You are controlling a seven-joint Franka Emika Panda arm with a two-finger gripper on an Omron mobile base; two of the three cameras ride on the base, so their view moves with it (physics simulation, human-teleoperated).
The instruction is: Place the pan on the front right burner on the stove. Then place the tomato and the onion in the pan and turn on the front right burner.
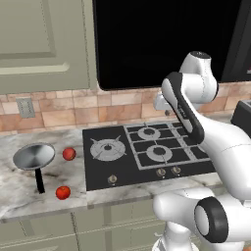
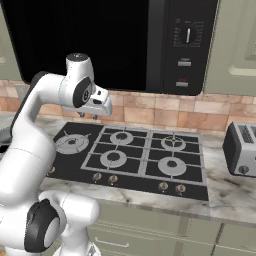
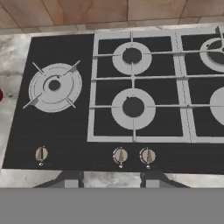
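The shiny round pan [image 1: 34, 156] with its black stick handle lies on the marble counter left of the stove [image 1: 122, 164]. Two red balls rest near it, one [image 1: 69, 154] beside the rim and one [image 1: 62, 192] by the handle's end; I cannot tell which is the tomato and which the onion. My gripper [image 2: 89, 116] hovers high over the stove's left half, far from the pan, open, with nothing between its fingertips [image 3: 70, 178]. The front right burner [image 2: 172, 166] is bare; its edge is cut off at the right of the hand view [image 3: 220, 105].
Small silver knobs [image 3: 120, 155] line the stove's front edge. The star-shaped burner [image 3: 54, 86] sits at the left of the cooktop. A toaster [image 2: 242, 150] stands on the counter to the right, and a black microwave [image 2: 185, 45] hangs above the stove.
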